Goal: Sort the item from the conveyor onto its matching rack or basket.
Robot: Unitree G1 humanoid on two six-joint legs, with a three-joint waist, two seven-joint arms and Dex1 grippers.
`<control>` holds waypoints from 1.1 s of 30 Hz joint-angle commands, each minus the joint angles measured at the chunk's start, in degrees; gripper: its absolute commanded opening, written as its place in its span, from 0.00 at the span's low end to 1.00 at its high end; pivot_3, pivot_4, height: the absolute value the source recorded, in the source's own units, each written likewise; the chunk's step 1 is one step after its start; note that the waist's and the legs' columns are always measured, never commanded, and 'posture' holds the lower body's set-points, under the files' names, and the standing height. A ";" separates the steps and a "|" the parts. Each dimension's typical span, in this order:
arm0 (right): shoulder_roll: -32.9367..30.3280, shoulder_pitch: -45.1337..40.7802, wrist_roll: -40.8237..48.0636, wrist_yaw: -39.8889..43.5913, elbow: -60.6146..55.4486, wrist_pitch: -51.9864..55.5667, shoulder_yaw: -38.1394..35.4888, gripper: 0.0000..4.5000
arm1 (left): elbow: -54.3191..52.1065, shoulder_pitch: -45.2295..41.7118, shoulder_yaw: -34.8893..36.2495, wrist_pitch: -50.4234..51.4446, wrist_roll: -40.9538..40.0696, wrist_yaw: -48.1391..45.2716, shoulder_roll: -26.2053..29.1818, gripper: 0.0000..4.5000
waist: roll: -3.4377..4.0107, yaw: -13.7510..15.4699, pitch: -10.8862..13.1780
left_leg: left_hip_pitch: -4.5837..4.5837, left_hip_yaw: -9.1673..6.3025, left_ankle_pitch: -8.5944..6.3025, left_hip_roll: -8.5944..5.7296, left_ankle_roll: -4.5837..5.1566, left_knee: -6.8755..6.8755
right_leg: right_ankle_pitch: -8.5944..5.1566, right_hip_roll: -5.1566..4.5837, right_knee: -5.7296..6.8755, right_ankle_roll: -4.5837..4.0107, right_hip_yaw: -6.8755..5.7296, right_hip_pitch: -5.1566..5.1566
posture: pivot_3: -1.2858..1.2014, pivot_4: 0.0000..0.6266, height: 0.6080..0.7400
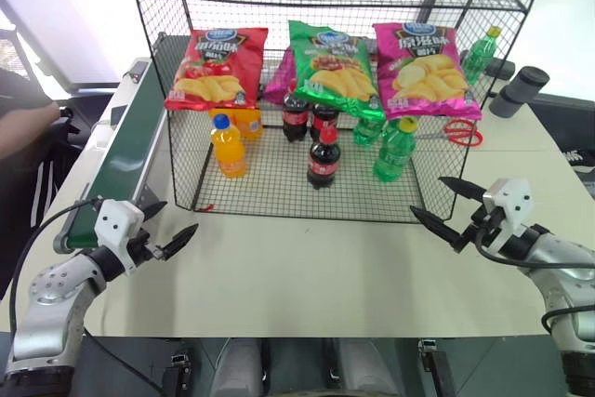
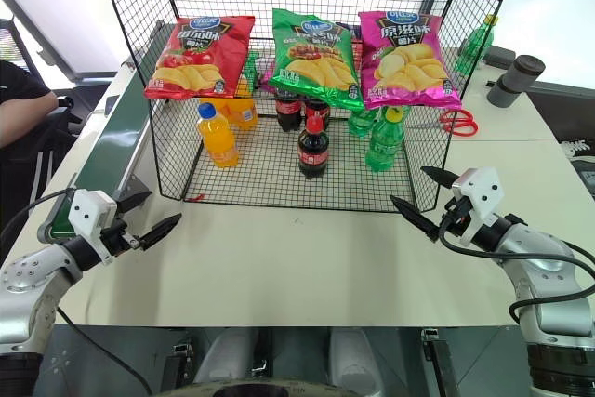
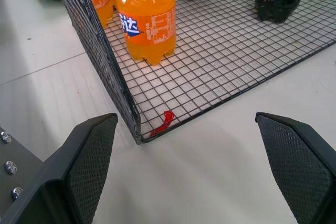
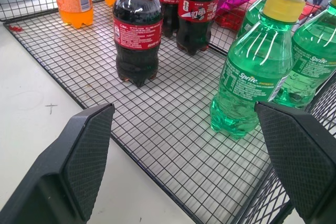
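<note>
Three cola bottles (image 1: 323,159) stand on the rack's bottom tier, with three orange-drink bottles (image 1: 228,147) and three green Sprite bottles (image 1: 395,150). Three chip bags hang above: one red (image 1: 217,68), one green (image 1: 331,64), one pink (image 1: 424,68).

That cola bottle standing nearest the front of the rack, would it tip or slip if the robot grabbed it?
The front cola bottle is tall on a narrow base and stands on the wire-grid shelf, so a sideways nudge would probably tip it. It looks nearly full, so likely heavy for its size. Its smooth plastic may be slippery; the label band probably grips better.
</note>
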 commanded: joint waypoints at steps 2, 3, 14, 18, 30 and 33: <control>0.42 0.09 0.17 0.11 -0.68 -1.59 -0.65 0.99 | -1.19 -0.82 0.04 -0.50 0.38 0.65 0.06 1.00 | 0.00 0.01 0.00 | 0.00 0.00 0.00 0.00 0.00 0.01 | 0.00 0.01 0.00 0.00 0.00 0.00 | 0.52 0.24 1.00; 0.42 0.12 0.17 0.11 -0.65 -1.67 -0.66 0.99 | -1.19 -0.82 0.04 -0.49 0.38 0.67 0.07 1.00 | 0.00 0.00 0.00 | 0.00 0.00 0.00 0.00 0.00 0.01 | 0.00 0.01 0.00 0.00 0.00 0.01 | 0.52 0.24 1.00; 0.69 -0.04 -0.13 0.30 0.23 -2.62 -0.29 0.99 | -0.74 -1.50 -0.17 -0.82 0.86 1.17 -0.23 1.00 | 0.00 0.00 0.00 | 0.00 0.00 0.00 0.00 0.00 0.04 | 0.01 0.05 0.02 0.01 0.00 0.02 | 0.52 0.24 1.00; 0.87 -0.31 -0.31 0.34 0.62 -2.91 0.00 0.99 | -0.44 -1.85 -0.20 -0.90 1.03 1.23 -0.26 1.00 | -0.01 0.00 0.00 | 0.00 0.00 0.00 0.00 0.00 0.05 | 0.01 0.06 0.03 0.02 -0.01 0.02 | 0.52 0.24 1.00; 1.24 -0.76 -0.35 -0.15 -0.40 -2.36 0.47 0.99 | 0.76 -3.00 -0.70 -1.70 1.61 1.02 -0.52 1.00 | -0.01 0.01 -0.01 | 0.02 0.00 0.00 0.00 0.00 0.07 | 0.01 0.07 0.04 0.02 0.00 0.03 | 0.52 0.24 1.00; 1.27 -0.71 -0.33 -0.08 -0.40 -2.43 0.50 0.99 | 0.98 -3.13 -0.92 -1.96 1.59 1.03 -0.52 1.00 | -0.01 0.00 -0.01 | 0.02 0.01 0.00 0.00 0.00 0.07 | 0.01 0.07 0.04 0.02 0.00 0.03 | 0.52 0.24 1.00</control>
